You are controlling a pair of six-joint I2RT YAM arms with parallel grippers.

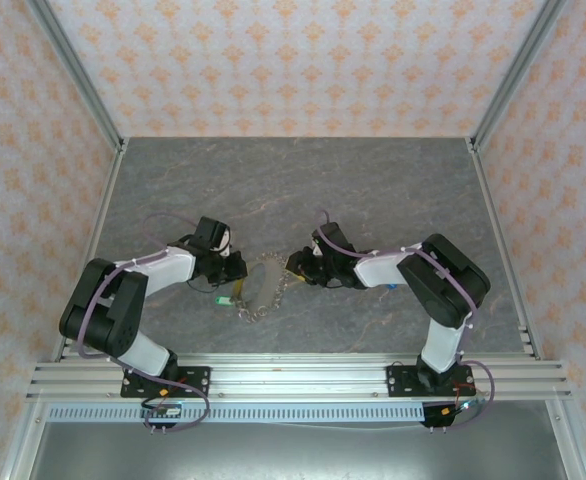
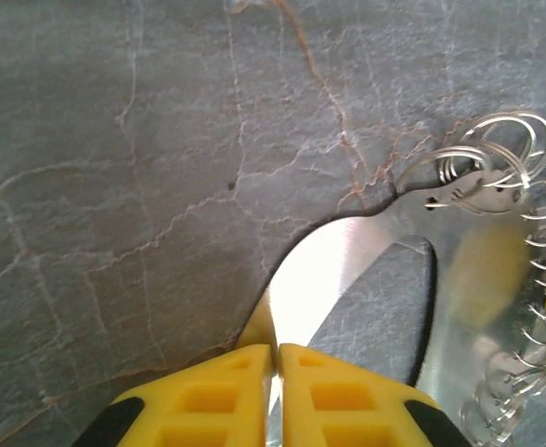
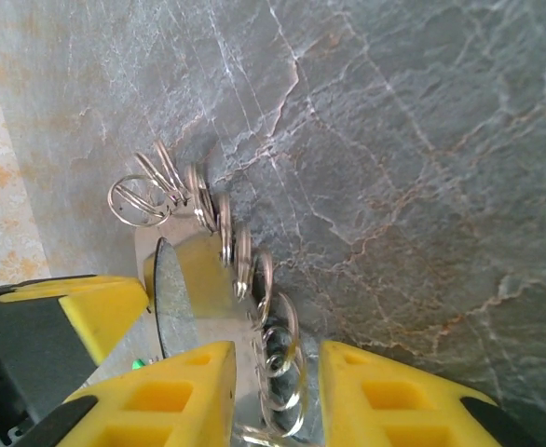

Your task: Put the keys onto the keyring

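Your left gripper (image 2: 275,352) is pressed together, pinching the thin edge of a shiny flat plate (image 2: 348,261) between its yellow fingers (image 2: 208,396). The plate hooks into the keyring (image 2: 534,270), a chain of linked silvery rings that runs down the plate's right side in the left wrist view, over the grey table (image 2: 115,186). Your right gripper (image 3: 278,354) is spread, one finger on each side of the ring chain. You can't tell whether either pad touches the rings. In the right wrist view the plate sits just left of the chain, with a left-gripper finger (image 3: 101,312) beside it. From the top view, both grippers meet mid-table, with the keyring strung between them and looping toward the near edge. A green tag (image 1: 220,298) lies on the table just beside the left gripper.
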